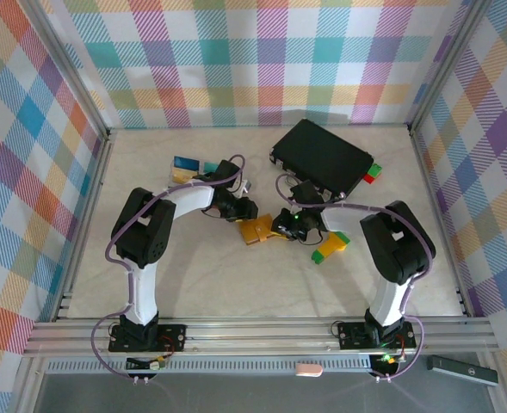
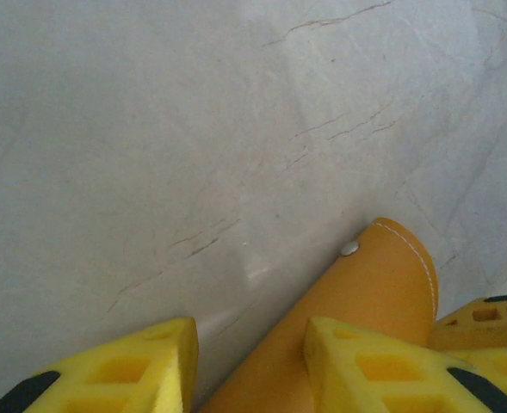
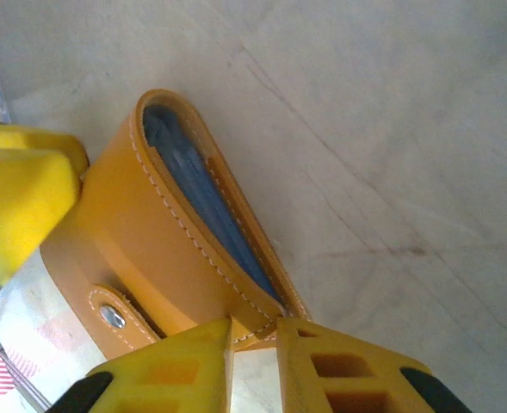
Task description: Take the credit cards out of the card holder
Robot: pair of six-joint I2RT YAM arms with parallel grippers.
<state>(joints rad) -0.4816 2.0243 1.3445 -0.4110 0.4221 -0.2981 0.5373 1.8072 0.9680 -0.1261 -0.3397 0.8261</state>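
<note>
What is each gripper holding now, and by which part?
The right fingers pinch the orange-tan leather card holder at its stitched open edge. Part of its side lies between the left fingers; whether they grip it cannot be told.

The top external camera sits high above and behind the arm bases, looking down from afar on the whole pale marbled tabletop (image 1: 219, 284). Each wrist camera hangs close over that surface, the left looking past the left gripper (image 2: 250, 344) and the right past the right gripper (image 3: 254, 331). All three views share the orange-tan stitched leather card holder (image 1: 258, 229) (image 2: 374, 284) (image 3: 141, 232), lying mid-table.
</note>
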